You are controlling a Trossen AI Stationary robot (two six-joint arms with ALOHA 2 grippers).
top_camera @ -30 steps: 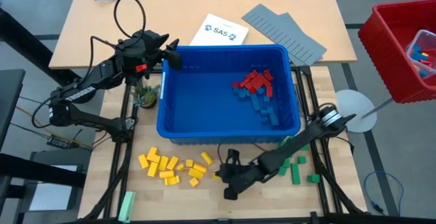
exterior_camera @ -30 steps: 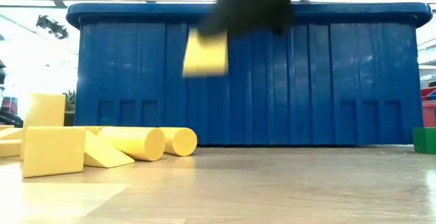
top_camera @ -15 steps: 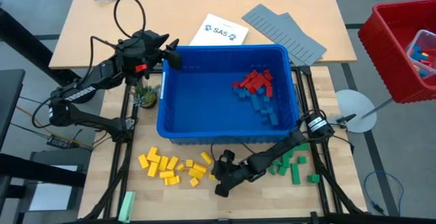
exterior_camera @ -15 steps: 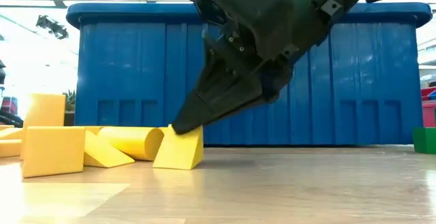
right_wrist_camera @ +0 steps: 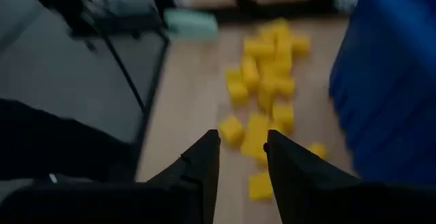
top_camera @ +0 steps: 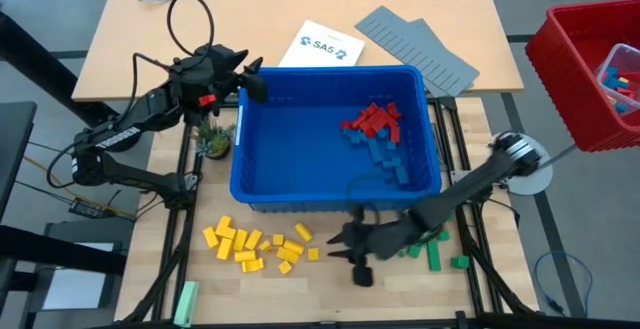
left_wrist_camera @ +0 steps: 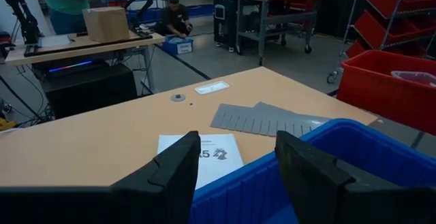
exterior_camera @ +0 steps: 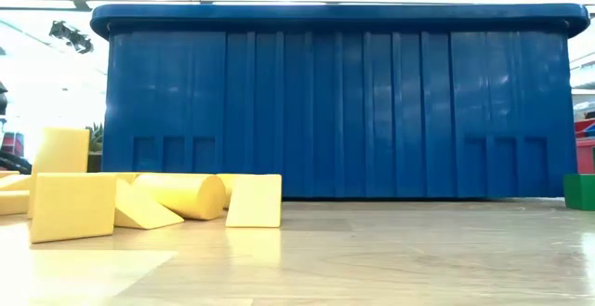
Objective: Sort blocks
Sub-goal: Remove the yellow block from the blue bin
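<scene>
Wooden tabletop: resting yellow blocks grouped; right gripper hovering nearby, fingers apart, empty. Left gripper waiting apart over blue bin. Next: fetching another block from bin.

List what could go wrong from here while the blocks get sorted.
1. The yellow block just set down lies apart from the yellow pile; a later drop could knock it farther.
2. The right gripper, empty with fingers apart, is already rising beside the blue bin wall and could clip it when lifting toward the red and blue blocks inside.
3. Its arm crosses the green blocks and could sweep them.
</scene>
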